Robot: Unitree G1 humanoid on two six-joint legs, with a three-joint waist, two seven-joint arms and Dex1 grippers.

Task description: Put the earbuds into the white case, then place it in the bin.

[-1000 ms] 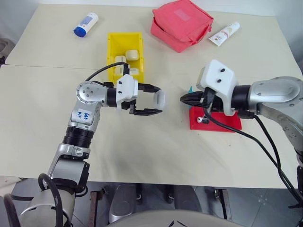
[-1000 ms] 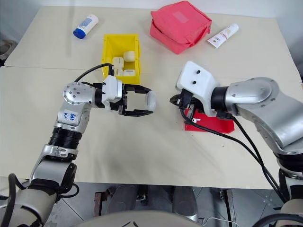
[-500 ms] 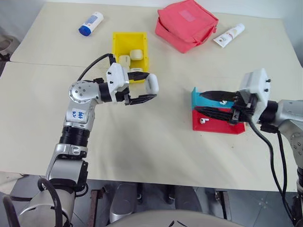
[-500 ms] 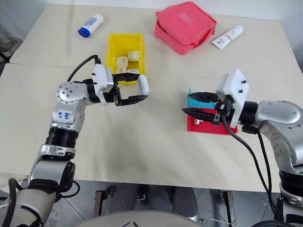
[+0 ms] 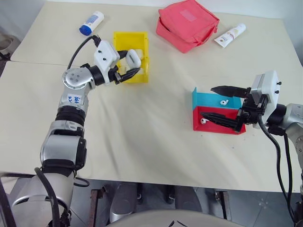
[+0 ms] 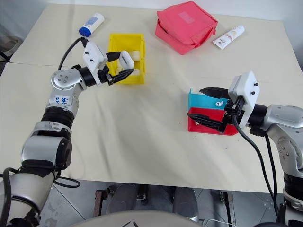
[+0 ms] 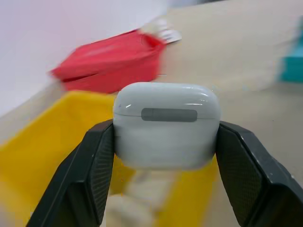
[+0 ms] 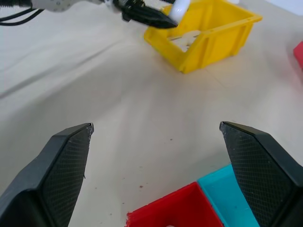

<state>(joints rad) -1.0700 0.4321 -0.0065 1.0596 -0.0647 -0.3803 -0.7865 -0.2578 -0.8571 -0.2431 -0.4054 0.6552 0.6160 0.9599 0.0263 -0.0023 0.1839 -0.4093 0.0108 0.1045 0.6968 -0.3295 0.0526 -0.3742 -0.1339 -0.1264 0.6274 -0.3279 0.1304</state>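
Beige tabletop fills the left eye view: upper left, the left gripper [image 5: 134, 65] pinches the white case [image 5: 132, 58] over the bin [image 5: 142, 75], having swung there from mid-frame. Left wrist view: case clamped, lid shut, bin directly beyond. Right wrist view: right gripper [image 8: 156, 165] spread wide (earlier closed).

I had the left gripper [image 5: 129, 65] clamped on the white case [image 5: 132, 58], held above the bin [image 5: 119, 39], which already contained other white cases. My right gripper [image 5: 221, 104] stood wide open over the blue-and-red tray [image 5: 196, 97]; one of the earbuds [image 5: 222, 101] lay in the blue half, another [image 5: 203, 121] in the red half
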